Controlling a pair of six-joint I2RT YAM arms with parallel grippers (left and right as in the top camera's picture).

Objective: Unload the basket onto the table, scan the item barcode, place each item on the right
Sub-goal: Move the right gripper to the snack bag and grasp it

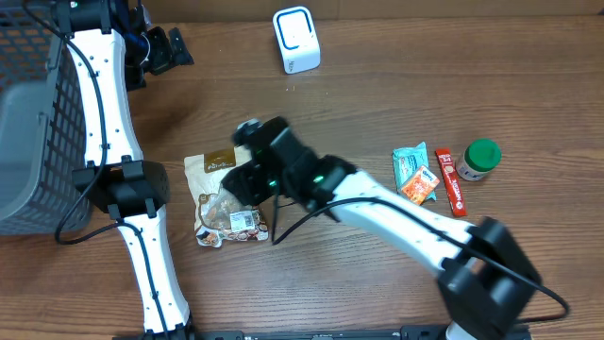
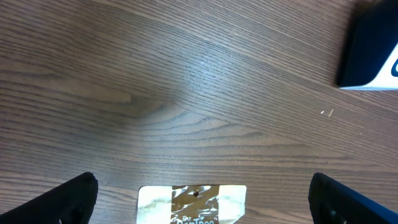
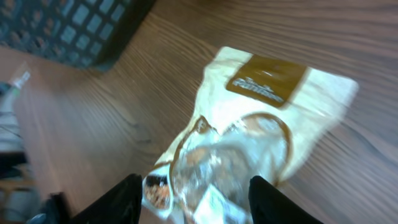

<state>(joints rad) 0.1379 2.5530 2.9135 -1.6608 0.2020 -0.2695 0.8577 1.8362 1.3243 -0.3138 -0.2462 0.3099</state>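
The item is a cream and brown snack bag (image 1: 219, 194) with a clear window, lying flat on the wooden table; a white label (image 1: 245, 219) sits near its lower end. My right gripper (image 1: 243, 182) hovers right over the bag, jaws apart, and in the right wrist view the blurred bag (image 3: 249, 130) lies below and between the black fingers (image 3: 118, 199). The white scanner (image 1: 296, 40) stands at the back of the table. My left gripper (image 1: 162, 52) is at the back left, wide open and holding nothing; its view shows the bag's top edge (image 2: 191, 202) and the scanner (image 2: 372, 50).
A grey mesh basket (image 1: 28, 113) stands at the left edge, also seen as the basket (image 3: 74, 28) in the right wrist view. At the right lie a teal packet (image 1: 411, 162), an orange packet (image 1: 419, 186), a red stick pack (image 1: 451, 181) and a green-capped bottle (image 1: 479, 159).
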